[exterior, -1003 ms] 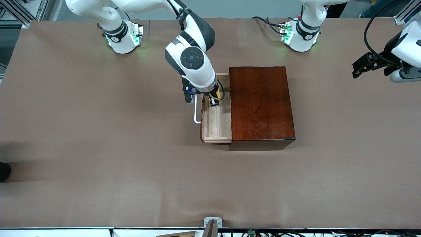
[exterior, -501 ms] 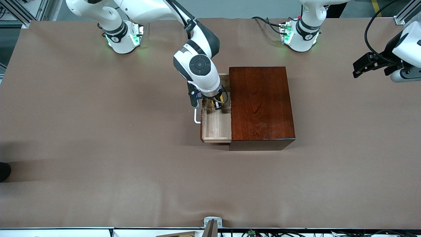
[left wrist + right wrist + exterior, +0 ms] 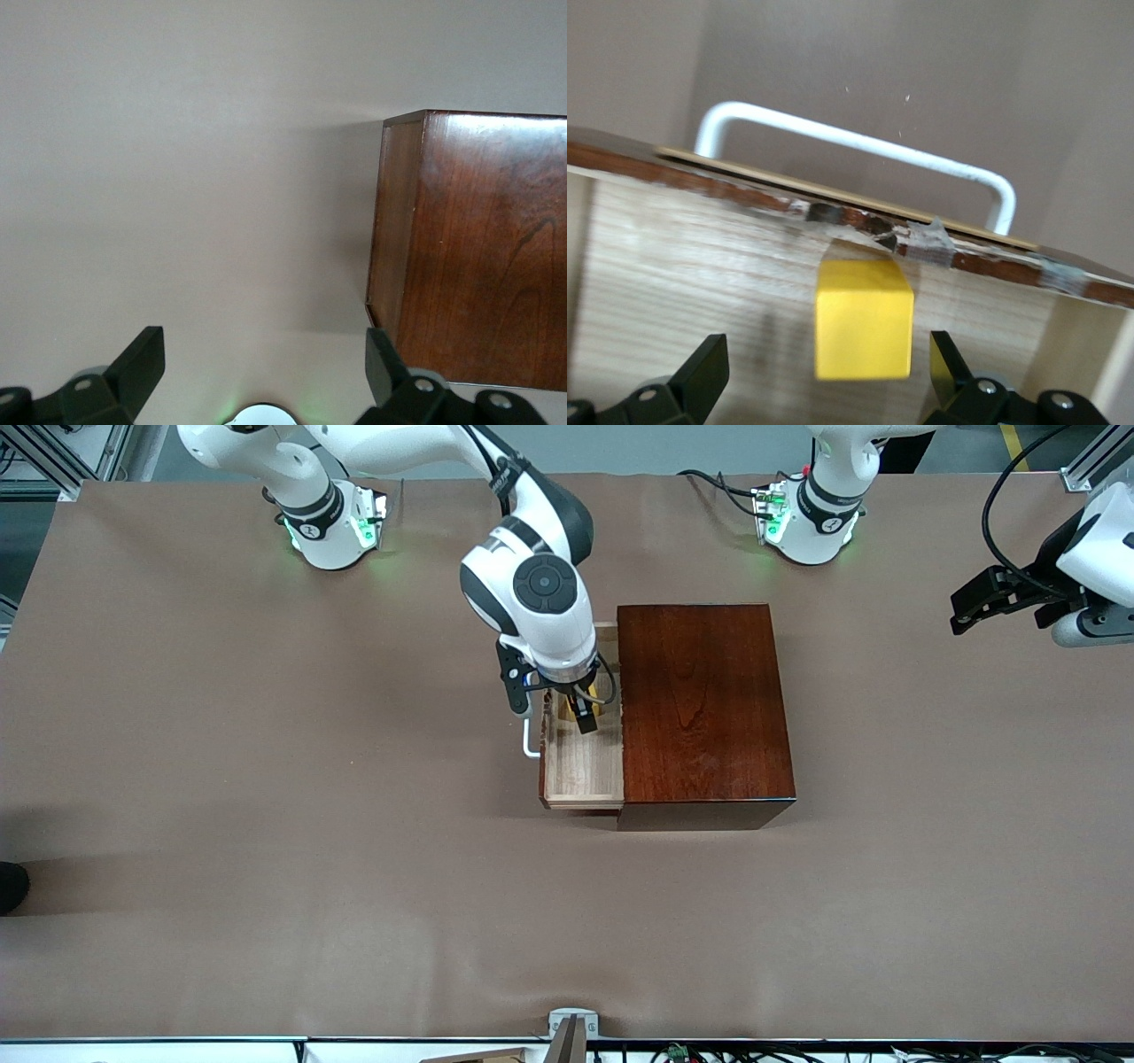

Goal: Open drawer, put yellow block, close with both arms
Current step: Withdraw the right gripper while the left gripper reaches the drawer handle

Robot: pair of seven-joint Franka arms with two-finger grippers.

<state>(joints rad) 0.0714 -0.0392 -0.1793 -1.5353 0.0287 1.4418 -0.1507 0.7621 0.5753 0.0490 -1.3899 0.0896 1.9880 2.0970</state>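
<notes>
My right hand (image 3: 576, 713) is hovering open over the pulled-out drawer (image 3: 582, 766), the yellow block (image 3: 863, 319) lying inside near its front. My left hand (image 3: 992, 598) is waiting, open and empty, over the surface's (image 3: 266, 779) end.

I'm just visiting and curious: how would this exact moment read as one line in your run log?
drawer: open | yellow block: in drawer, released | right end effector: open, over block | left end effector: open, waiting over the table's end | next: probably close drawer

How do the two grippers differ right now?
The right gripper is over the open drawer, directly above the yellow block lying on the drawer floor; the left gripper waits over the left arm's end of the table, near nothing. The right points down; so does the left. Both are open and empty.
</notes>
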